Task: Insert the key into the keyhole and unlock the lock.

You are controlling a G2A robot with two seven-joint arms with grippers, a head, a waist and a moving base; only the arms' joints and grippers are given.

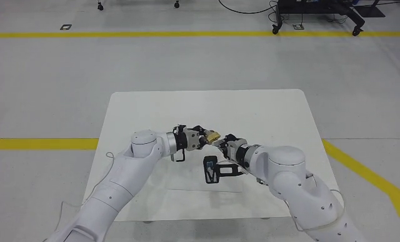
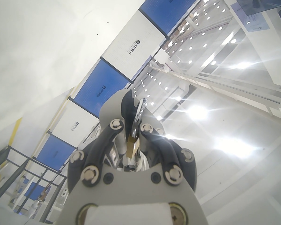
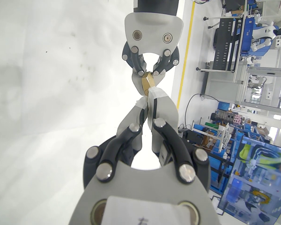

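A small brass padlock [image 1: 214,136] hangs above the middle of the white table [image 1: 262,110], held between the two arms. My left gripper [image 1: 205,136] is shut on it. In the left wrist view the brass body [image 2: 132,147] sits between the fingers and the silver shackle [image 2: 139,112] sticks out past them. My right gripper [image 3: 147,99] faces the left one tip to tip, shut, with its taped fingertips [image 3: 158,92] touching the end of the lock [image 3: 146,83]. The key is almost wholly hidden between the right fingers.
Both grippers are well above the table top, near its centre. The table stands on a grey floor with yellow lines [image 1: 187,34]. Racks and carts [image 1: 325,7] stand far back in the room.
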